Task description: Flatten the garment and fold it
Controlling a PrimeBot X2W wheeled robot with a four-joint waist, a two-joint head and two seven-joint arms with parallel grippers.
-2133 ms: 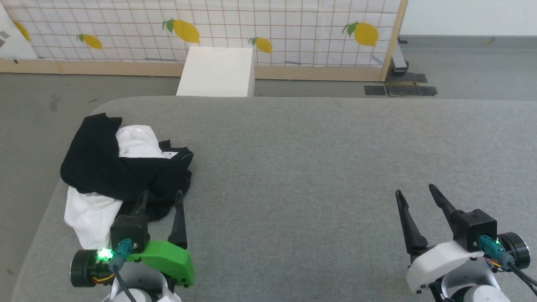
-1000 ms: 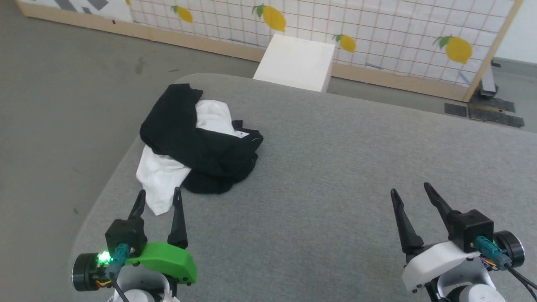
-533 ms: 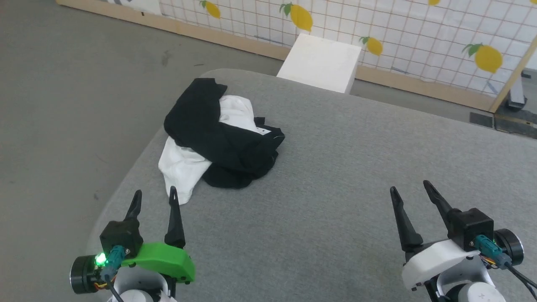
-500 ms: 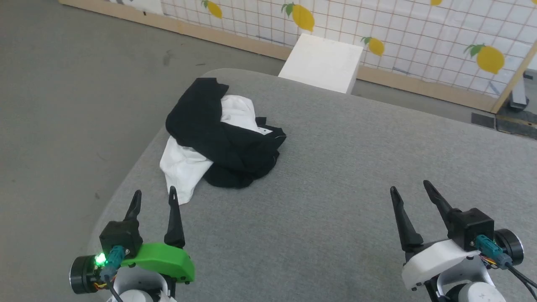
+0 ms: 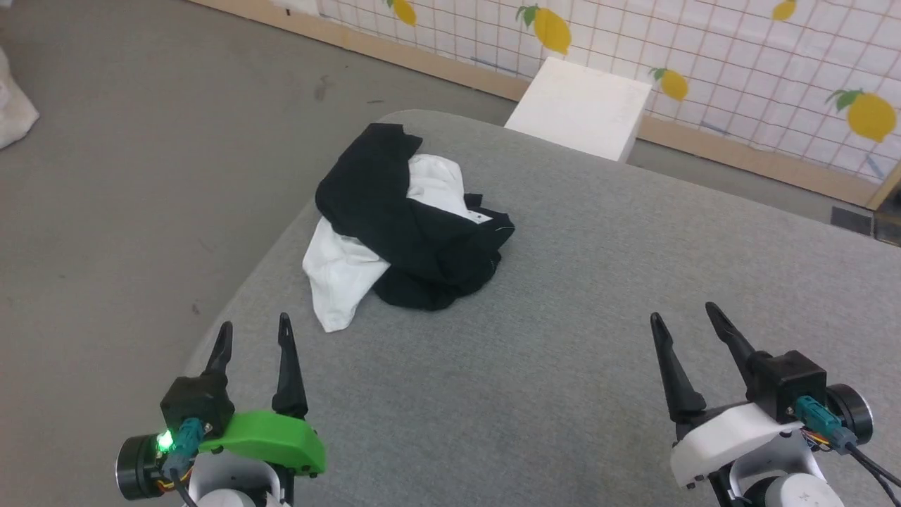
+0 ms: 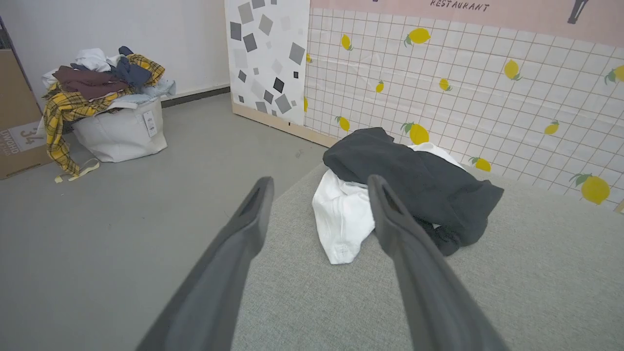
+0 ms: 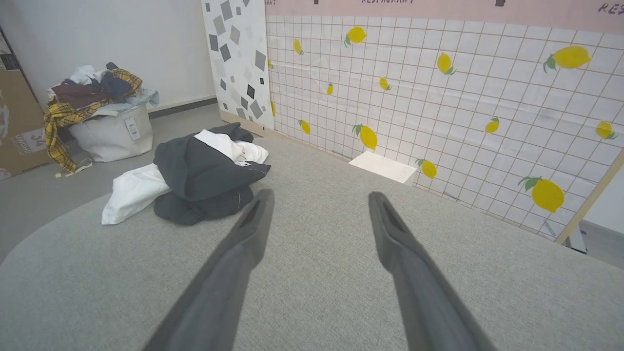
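Left hand, right hand: spread, empty

Shirt: black over white. Surface: plain mid-grey weave. Floor: duller grey. Screen: white, thin brown grid, scattered yellow lemons with green leaves. Box: plain white. Left pincer: dark, green-cased. Right pincer: dark, white-cased. Bag: white, topped by yellow plaid cloth.

grey padded table; crumpled garment near its corner
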